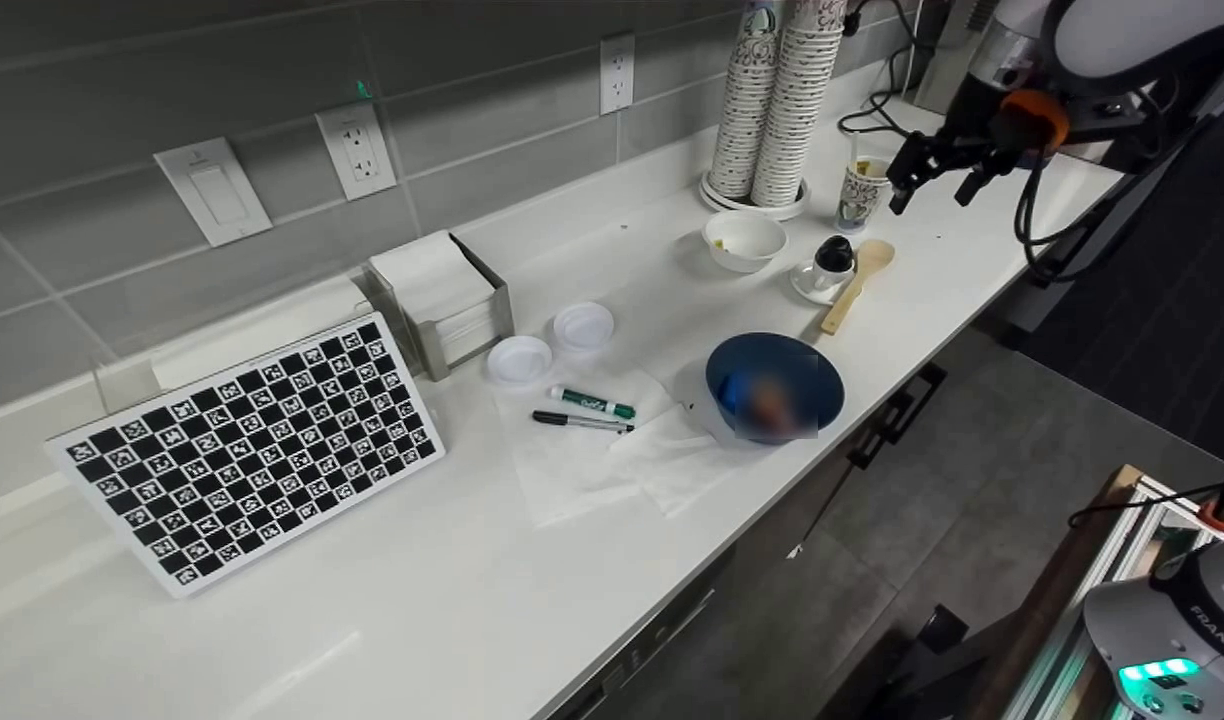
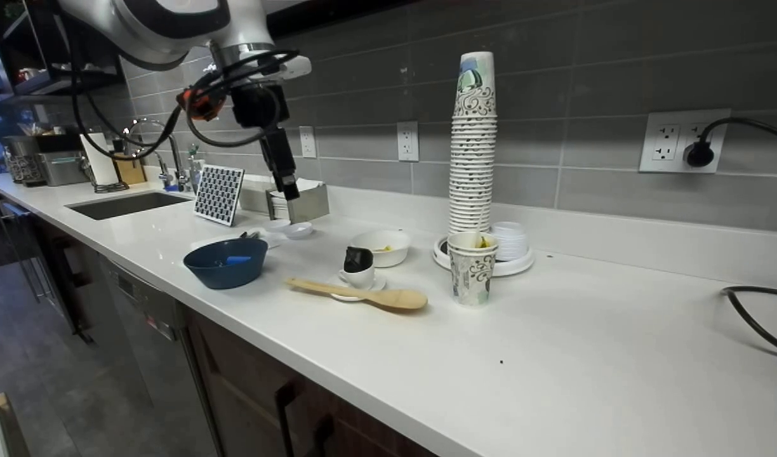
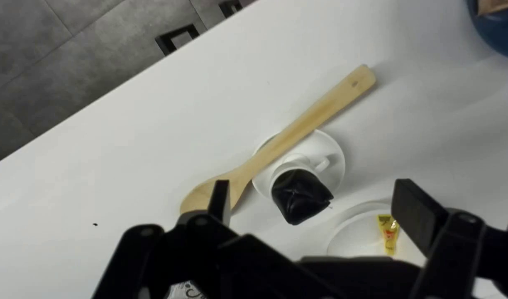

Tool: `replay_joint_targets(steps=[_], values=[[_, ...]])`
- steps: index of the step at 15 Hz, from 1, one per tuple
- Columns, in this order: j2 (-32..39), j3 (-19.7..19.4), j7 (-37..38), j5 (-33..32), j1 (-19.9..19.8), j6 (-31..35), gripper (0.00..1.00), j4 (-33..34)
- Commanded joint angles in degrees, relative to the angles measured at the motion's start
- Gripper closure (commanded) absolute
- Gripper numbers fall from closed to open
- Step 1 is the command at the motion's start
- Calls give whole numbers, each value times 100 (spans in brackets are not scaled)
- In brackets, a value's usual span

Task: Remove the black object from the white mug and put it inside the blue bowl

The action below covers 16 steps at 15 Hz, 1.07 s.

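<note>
- One gripper [image 1: 932, 198] hangs over the counter [image 1: 422, 620], its fingers spread well apart.
- The black object [image 3: 301, 199] sits in the mug [image 2: 361, 278], its upper part jutting above the rim, well below the gripper.
- The mug stands on a saucer [image 3: 314, 143].
- A spoon [image 3: 279, 145] lies just beside the mug, its handle crossing over the saucer's edge in the wrist view; whether spoon and mug touch, I cannot tell.
- The blue bowl [image 2: 226, 273] stands apart from the mug, near the spoon's handle end; a blue item [image 2: 238, 259] shows inside, and part of the bowl is blurred in an exterior view.
- A white bowl [image 2: 391, 259] stands near the saucer, a yellow packet [image 3: 389, 234] inside.
- A cup [image 2: 472, 279] stands upright near the cup stacks [image 1: 789, 115].
- Two markers [image 1: 594, 402] lie side by side on napkins [image 1: 562, 490].
- Two small dishes [image 1: 519, 360] lie near the napkin holder [image 2: 313, 203].
- A checkered board [image 1: 252, 450] stands tilted.
</note>
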Motion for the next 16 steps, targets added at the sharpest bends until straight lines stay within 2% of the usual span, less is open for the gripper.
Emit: replay_joint_targets(steps=[1, 7, 11, 16], values=[[635, 6, 469, -265, -129, 1223, 0, -133], [1749, -240, 857, -563, -132, 2141, 0, 124], [2172, -424, 674, -400, 40, 2627, 0, 319], [2484, -478, 296, 29, 165, 2798, 0, 538]])
